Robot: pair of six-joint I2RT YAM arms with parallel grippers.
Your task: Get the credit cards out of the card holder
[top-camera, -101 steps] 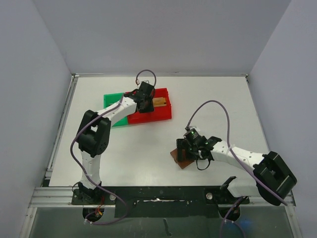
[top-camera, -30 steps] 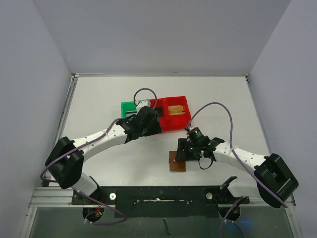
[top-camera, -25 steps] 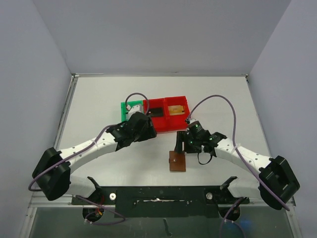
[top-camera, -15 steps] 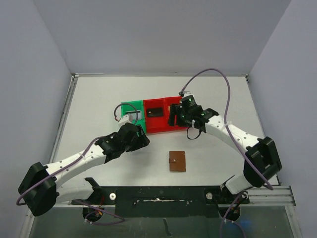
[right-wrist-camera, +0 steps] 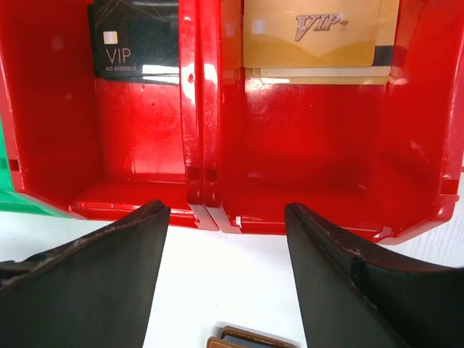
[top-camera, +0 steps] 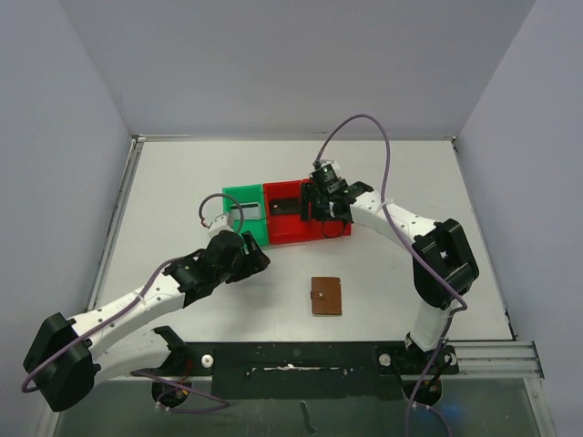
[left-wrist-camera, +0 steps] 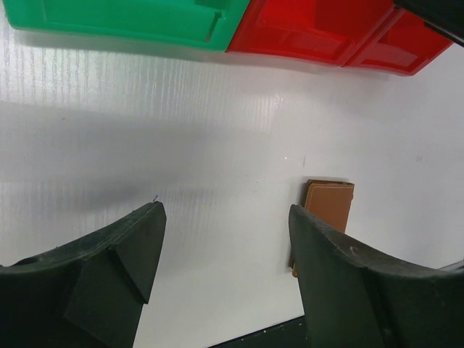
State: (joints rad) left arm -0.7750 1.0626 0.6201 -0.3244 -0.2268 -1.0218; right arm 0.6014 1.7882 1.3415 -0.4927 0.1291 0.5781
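The card holder, a closed brown wallet, lies flat on the table near the front. It shows in the left wrist view and at the bottom edge of the right wrist view, with a grey-blue strip at its edge. A black VIP card lies in the left red bin and a gold VIP card in the right red bin. My right gripper hangs open and empty over the red bins. My left gripper is open and empty, left of the wallet.
A green bin and two red bins stand side by side at mid-table; they also show in the left wrist view. A pale flat thing lies in the green bin. A purple cable loops above the right arm.
My right gripper left the wallet on the table and moved up to the red bins, then a little left. My left arm drew back from the bins toward the near left.
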